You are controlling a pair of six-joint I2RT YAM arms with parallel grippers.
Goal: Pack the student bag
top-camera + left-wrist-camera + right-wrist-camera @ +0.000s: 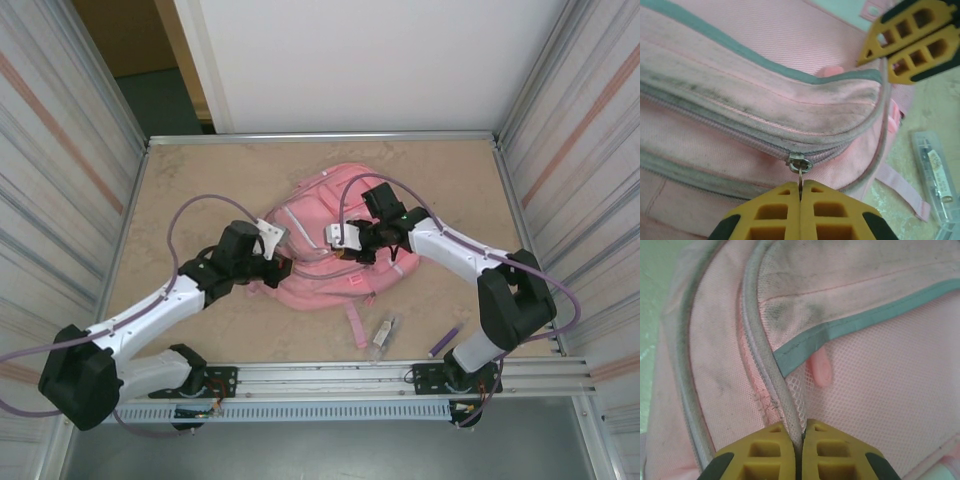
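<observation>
Item: student bag [322, 262], pink, soiled grey along the seams, lying flat in the middle of the tabletop [200, 190] with its front pockets up and a strap trailing toward the near edge.

Left claw [800, 184]: pressed together on the zip pull [799, 166], whose thin metal tab runs straight down between the yellow tips. The slider sits right at the tips, and the zip line runs off to the left and up across my wrist view.

Right claw [799, 427]: pinching the piped seam [785, 400] at the bag's edge, beside the mesh side pocket. It meets the bag from the opposite side, close to the left claw.

Key relation: both claws are on the bag; the left has the slider, so I judge it the arm to draw along the zip while the right anchors the fabric.

Loose stock: clear case [383, 333] and purple pen [445, 343] on the tabletop, near the right arm's base, apart from the bag.

Surface: pale mottled beige, flat.

Room: ribbed panels either side, white board behind
</observation>
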